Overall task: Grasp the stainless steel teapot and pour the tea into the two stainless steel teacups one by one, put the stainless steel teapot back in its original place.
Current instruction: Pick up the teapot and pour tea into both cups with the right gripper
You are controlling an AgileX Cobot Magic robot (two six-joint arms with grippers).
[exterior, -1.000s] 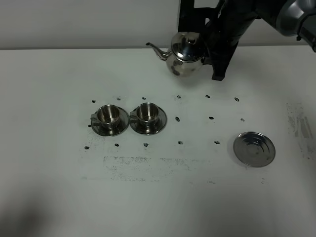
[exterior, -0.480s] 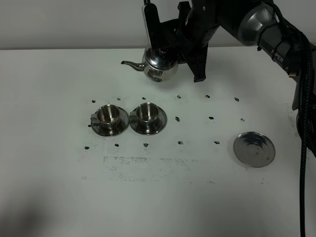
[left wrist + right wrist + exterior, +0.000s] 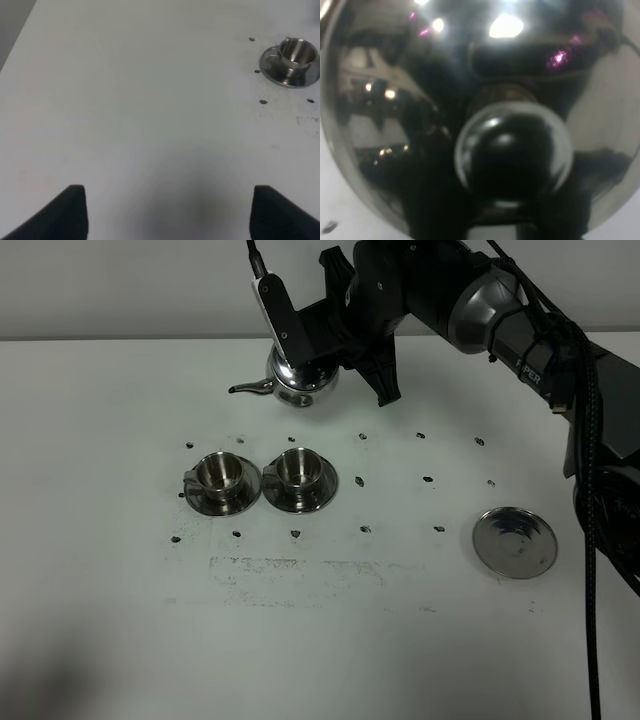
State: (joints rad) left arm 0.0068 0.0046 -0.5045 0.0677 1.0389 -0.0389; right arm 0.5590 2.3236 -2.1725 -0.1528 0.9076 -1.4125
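Observation:
The stainless steel teapot [image 3: 296, 380] hangs from my right gripper [image 3: 330, 345], which is shut on its handle side, behind the two teacups. Its thin spout [image 3: 245, 390] points left. In the right wrist view the teapot's shiny domed lid and knob [image 3: 512, 155] fill the frame. The two stainless steel teacups [image 3: 221, 472] [image 3: 297, 468] stand side by side on their saucers at centre left. One teacup on its saucer [image 3: 296, 52] shows in the left wrist view. My left gripper [image 3: 170, 215] is open and empty over bare table, far from that cup.
A flat round metal disc [image 3: 513, 542] lies on the white table [image 3: 330, 660] at the right. Small dark marks dot the table's middle. The right arm and its cables [image 3: 590, 440] reach in from the right edge.
My right gripper has carried the teapot leftward along the back of the table, from behind the table's middle to behind the cups. The cups and disc have not moved.

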